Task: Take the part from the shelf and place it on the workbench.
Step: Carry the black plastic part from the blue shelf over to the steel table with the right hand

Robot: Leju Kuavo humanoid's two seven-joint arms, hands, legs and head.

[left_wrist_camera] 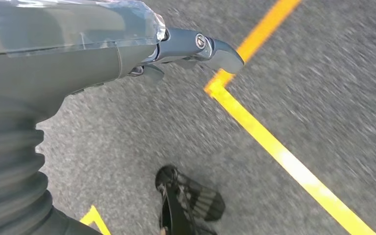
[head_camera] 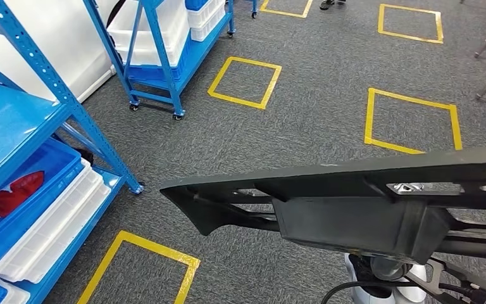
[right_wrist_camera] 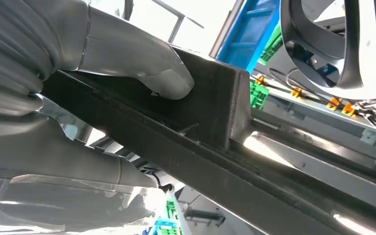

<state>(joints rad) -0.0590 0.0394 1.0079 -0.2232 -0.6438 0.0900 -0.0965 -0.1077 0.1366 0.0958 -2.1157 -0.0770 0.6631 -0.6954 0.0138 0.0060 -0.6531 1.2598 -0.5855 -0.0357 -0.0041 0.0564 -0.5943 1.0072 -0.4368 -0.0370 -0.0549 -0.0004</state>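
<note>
Right hand (right_wrist_camera: 103, 98) grips the long black part (head_camera: 354, 202), thumb (right_wrist_camera: 142, 66) pressed on its boxy block, carrying it level above the grey floor (head_camera: 310, 114) beside the blue shelf (head_camera: 44, 145). Left hand (left_wrist_camera: 127, 54) hangs over a yellow line (left_wrist_camera: 274, 147), seemingly holding nothing

part (head_camera: 354, 209) low in front, shelf (head_camera: 44, 158) left, cart (head_camera: 164, 57) behind
</note>
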